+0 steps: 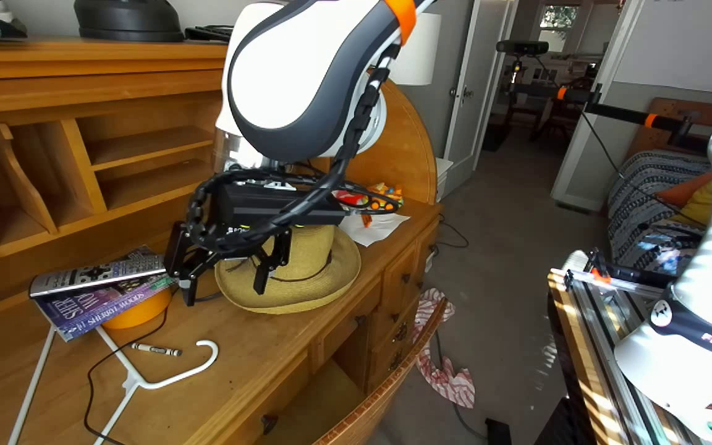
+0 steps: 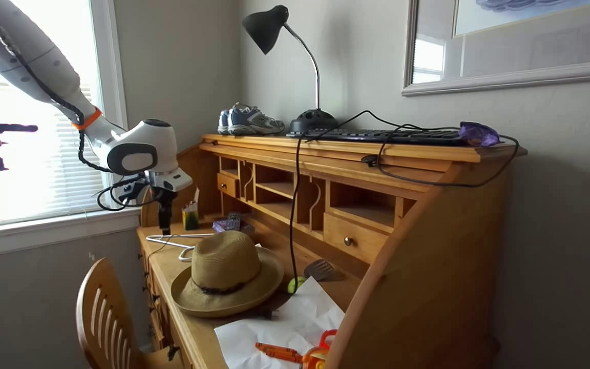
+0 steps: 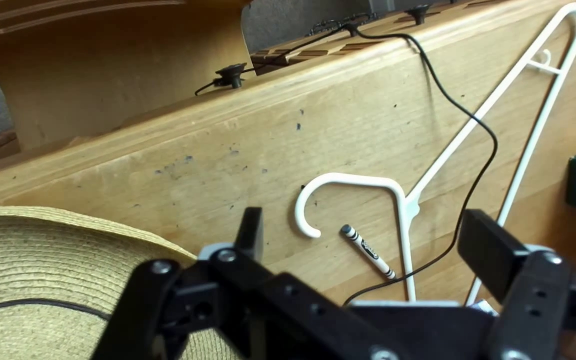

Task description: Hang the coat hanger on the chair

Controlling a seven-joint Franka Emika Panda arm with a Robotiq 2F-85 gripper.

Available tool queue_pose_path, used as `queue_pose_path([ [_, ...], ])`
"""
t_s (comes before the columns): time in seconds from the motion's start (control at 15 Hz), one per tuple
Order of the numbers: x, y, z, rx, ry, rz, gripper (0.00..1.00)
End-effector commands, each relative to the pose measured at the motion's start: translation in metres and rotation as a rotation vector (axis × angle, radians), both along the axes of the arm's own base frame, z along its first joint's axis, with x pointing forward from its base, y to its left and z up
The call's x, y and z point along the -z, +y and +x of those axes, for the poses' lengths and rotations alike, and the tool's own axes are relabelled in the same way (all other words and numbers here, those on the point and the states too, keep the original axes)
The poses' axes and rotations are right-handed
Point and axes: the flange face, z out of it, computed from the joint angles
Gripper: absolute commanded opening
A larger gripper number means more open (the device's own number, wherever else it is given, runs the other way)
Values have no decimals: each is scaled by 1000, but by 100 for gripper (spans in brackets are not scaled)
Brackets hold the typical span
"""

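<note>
Hovering with a wide-spread claw (image 3: 368, 242) — facing down toward a white coat hanger (image 3: 443, 159), flat on the worktop (image 3: 268, 135), crossed by a black cable (image 3: 495, 144) — and near a straw hat (image 2: 227, 266).

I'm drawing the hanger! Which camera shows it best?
The wrist view: the hanger is biggest, hook complete, though the tool covers some. In an exterior view, a book hides one end, the other cropped; in an exterior view, it's small, partly behind the hat.
</note>
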Motion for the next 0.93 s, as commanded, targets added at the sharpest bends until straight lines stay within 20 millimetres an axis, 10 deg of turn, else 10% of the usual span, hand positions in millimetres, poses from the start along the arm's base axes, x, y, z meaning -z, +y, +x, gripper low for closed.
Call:
queue_pose_path([
  [0.0,8,4,4,-4,20,-7,100],
  [0.87,92,15,38,90,98,-110,100],
])
